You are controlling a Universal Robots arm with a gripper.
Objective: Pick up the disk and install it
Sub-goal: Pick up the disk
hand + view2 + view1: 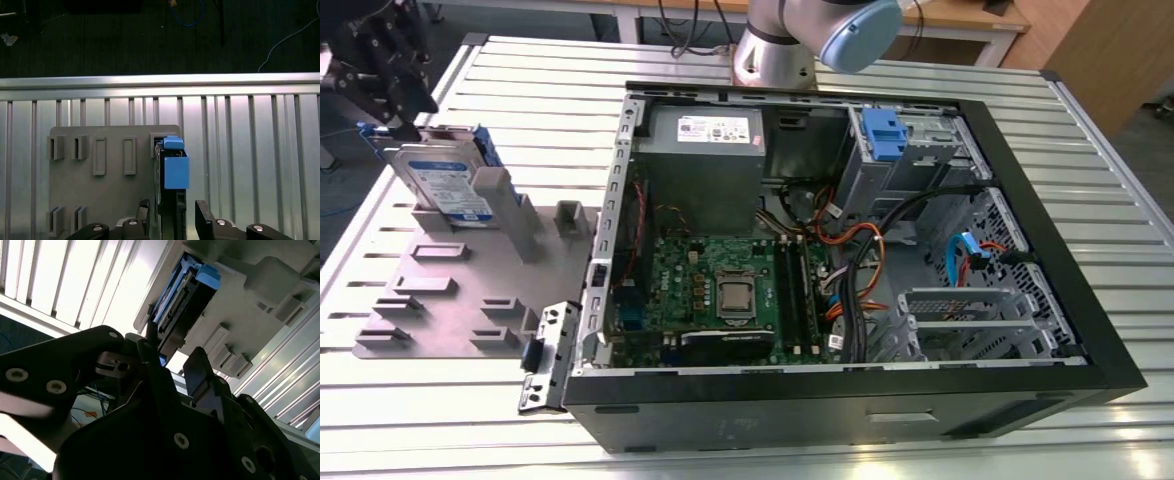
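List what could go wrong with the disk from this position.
1. The open gripper straddles the upright disk with little clearance; a slight offset may knock or tilt it.
2. The disk stands in a slot of the grey fixture plate; an angled lift may bind it.
3. Loose cables crowd the computer case; they could snag the disk.

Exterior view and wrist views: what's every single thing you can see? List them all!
Flat metal disk: one, silver-grey with blue rails, upright in the plate, exterior view's left.
Slotted holder plate: one, grey, beside the case.
Open computer case: one, black, on the table.
Circuit board: one, green, inside case.
Power-supply box: one, grey, inside case.
Plastic drive carrier: one, blue, in case's bay.
Slatted metal table: one, silver, under everything.
Robot arm: one, silver, at case's far side.
Gripper: one, black, open, straddling the disk.
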